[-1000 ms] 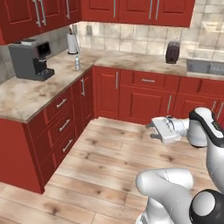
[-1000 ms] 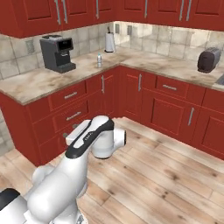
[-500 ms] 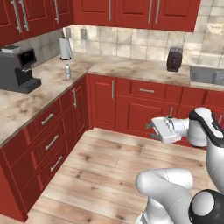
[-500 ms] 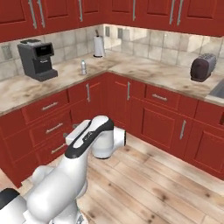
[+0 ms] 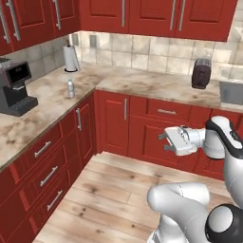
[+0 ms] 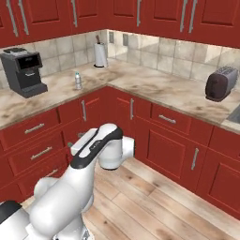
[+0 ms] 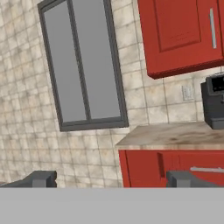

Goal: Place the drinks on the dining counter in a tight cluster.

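A small clear water bottle (image 5: 70, 88) (image 6: 78, 80), one of the drinks, stands upright on the marbled wall counter near the corner. The dining counter is out of view. My gripper (image 5: 166, 141) hangs open and empty in mid-air over the wooden floor, in front of the red base cabinets and far to the right of the bottle. In the hand view the gripper (image 7: 113, 179) has its two dark tips spread wide with nothing between them, and it looks at a tiled wall.
A black coffee machine (image 5: 14, 88) (image 6: 23, 70) stands on the left counter, with a paper towel roll (image 5: 71, 58) (image 6: 100, 55) in the corner. A dark toaster (image 5: 201, 73) (image 6: 220, 83) and a sink (image 5: 231, 92) are to the right. The hand view shows a grey window (image 7: 83, 65).
The whole picture has shifted in both base views, so the base has moved and the corner counter now looks closer. The arm keeps its pose and the gripper stays open.
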